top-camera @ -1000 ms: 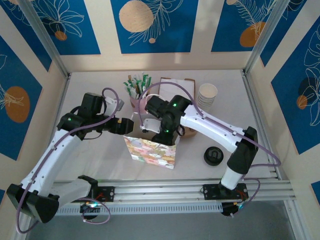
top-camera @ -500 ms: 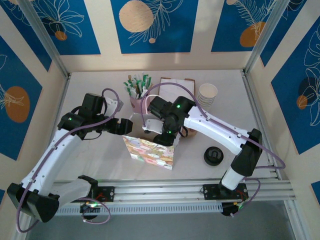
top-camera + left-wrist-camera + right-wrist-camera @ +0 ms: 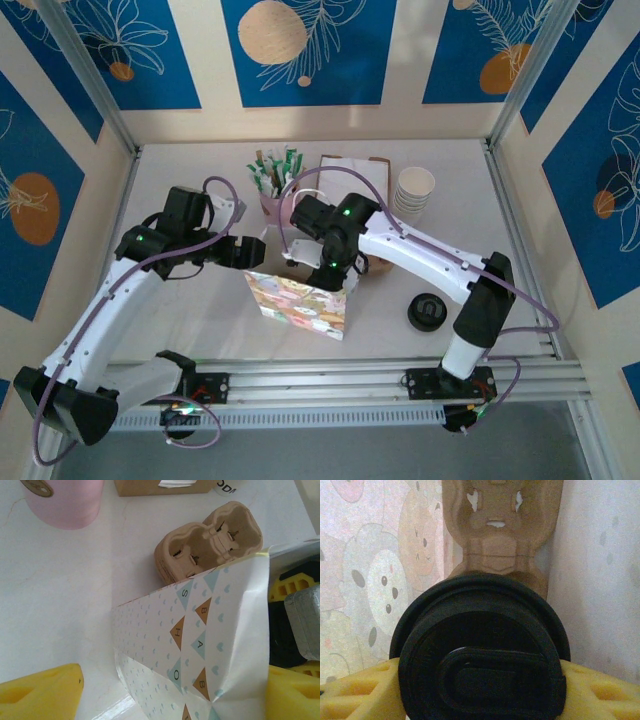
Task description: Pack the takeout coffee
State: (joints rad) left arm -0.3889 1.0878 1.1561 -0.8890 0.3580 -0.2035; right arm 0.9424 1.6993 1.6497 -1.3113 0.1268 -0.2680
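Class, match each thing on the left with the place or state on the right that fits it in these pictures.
1. takeout coffee
2. stack of white cups
3. loose black lid
4. pink cup

A. lying flat on the table, right of the patterned bag
B. holding green and white sticks
C. gripped in the right hand
D. standing at the back right

Pairs: 1-C, 2-D, 3-A, 4-B

Staged robot test booth; blue leaf-patterned wall panels (image 3: 330, 70), aluminium rail (image 3: 330, 378), white table (image 3: 190, 175)
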